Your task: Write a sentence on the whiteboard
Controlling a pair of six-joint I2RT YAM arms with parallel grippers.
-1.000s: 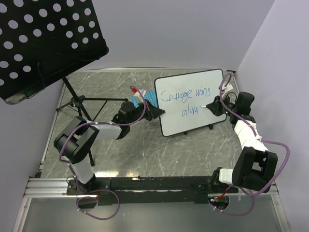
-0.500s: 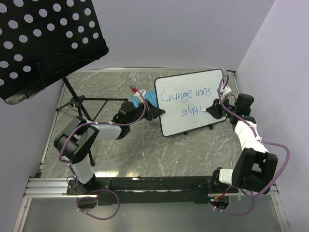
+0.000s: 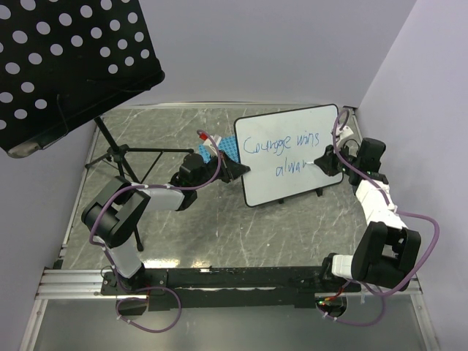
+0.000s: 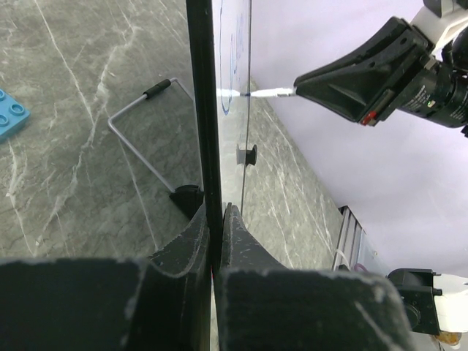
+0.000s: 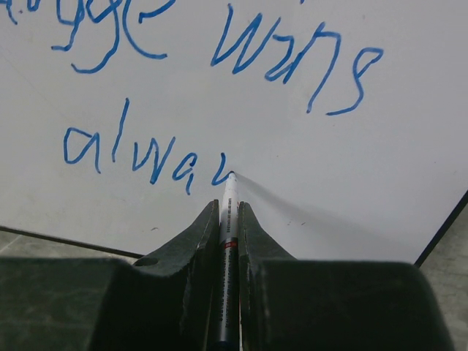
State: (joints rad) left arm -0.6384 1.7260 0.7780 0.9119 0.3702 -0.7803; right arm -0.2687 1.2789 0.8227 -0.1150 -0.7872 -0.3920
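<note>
Now the right gripper (image 5: pixel 229 208), shut on a marker (image 5: pixel 227 248), has added a stroke after "alwa" in the sentence (image 3: pixel 281 143). The left gripper (image 4: pixel 216 219) pinches the edge of the whiteboard (image 3: pixel 292 186), standing toward two o'clock overhead; "always" remains unfinished.

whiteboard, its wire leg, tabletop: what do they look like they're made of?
whiteboard: glossy white coated face, thin dark edge; it mirrors the marker tip in the left wrist view.
wire leg: bent silvery rod, probably metal, black end cap.
tabletop: grey with white veins, slight sheen; stone or printed laminate, cannot tell.
</note>
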